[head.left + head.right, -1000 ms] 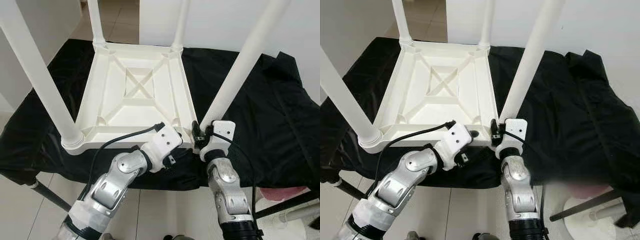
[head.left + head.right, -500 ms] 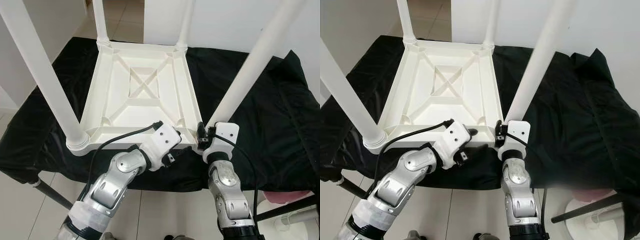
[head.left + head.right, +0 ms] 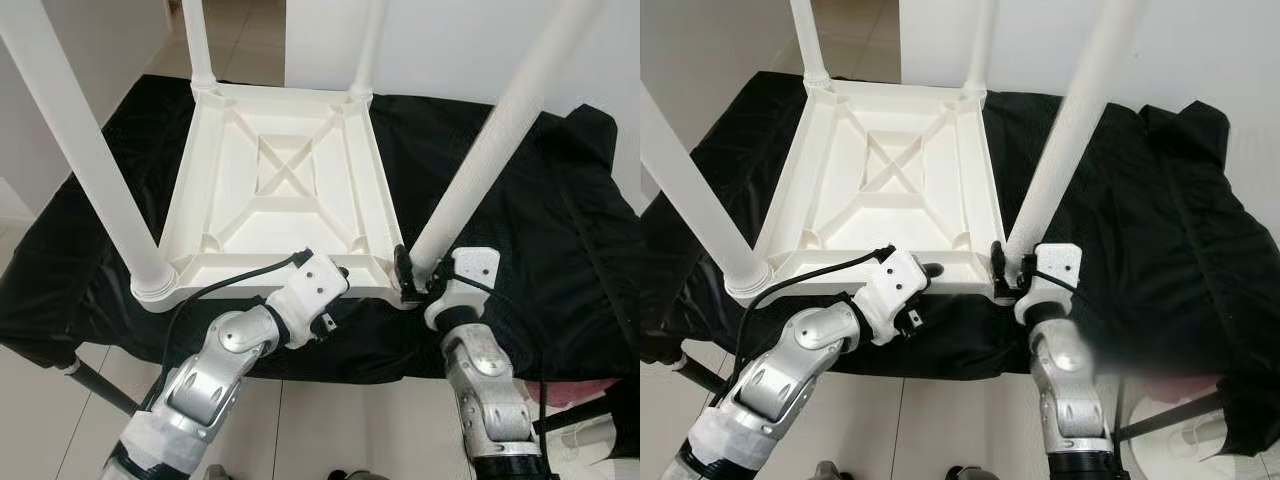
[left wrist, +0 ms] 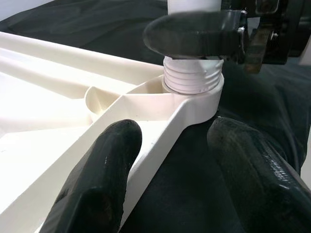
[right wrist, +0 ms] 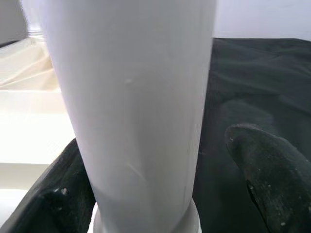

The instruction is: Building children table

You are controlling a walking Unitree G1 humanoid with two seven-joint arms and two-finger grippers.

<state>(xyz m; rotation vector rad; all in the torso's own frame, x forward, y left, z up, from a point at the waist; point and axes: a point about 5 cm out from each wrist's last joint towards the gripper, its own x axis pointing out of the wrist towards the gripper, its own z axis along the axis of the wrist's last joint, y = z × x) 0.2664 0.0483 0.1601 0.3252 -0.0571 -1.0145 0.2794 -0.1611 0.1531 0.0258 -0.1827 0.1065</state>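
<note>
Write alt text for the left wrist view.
The left tool straddles the white rim of the upturned table top, fingers apart. Just ahead, a white leg's threaded end sits partly screwed into the corner socket, with the right tool around the leg above.

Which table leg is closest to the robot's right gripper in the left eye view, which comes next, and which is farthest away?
1. The near right leg: the right gripper is at its base.
2. The near left leg, across the upturned table top on the robot's left.
3. The far left leg, at the back corner by the wall.
</note>
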